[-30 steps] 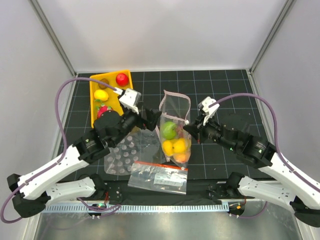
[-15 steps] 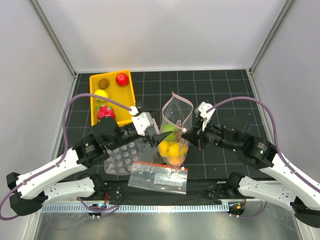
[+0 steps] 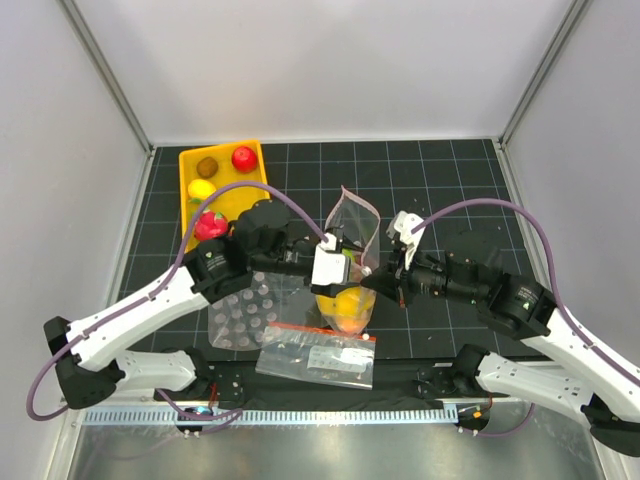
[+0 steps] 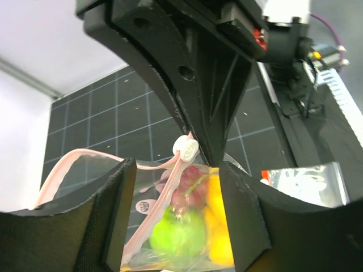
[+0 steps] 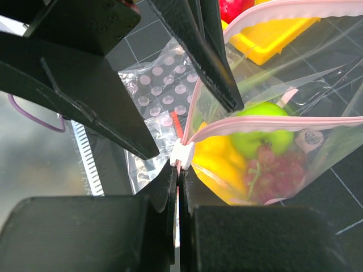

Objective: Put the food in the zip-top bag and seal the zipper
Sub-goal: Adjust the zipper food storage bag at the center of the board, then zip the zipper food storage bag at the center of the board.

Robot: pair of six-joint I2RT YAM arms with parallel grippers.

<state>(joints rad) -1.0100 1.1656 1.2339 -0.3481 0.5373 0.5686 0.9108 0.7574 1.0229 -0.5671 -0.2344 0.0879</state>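
Our right gripper (image 5: 177,170), pressed together, pinches the clear thin plastic zip-top bag (image 3: 355,212) by its pink-red zipper (image 5: 283,122) end near the black tabletop's (image 3: 450,170) centre. Our left gripper (image 4: 177,170) stands spread astride the bag; glossy toy fruits (image 4: 176,235) sit inside.

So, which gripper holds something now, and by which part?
The right gripper pinches the zip-top bag at the white end of the zipper. The left gripper stands open astride the bag, holding nothing.
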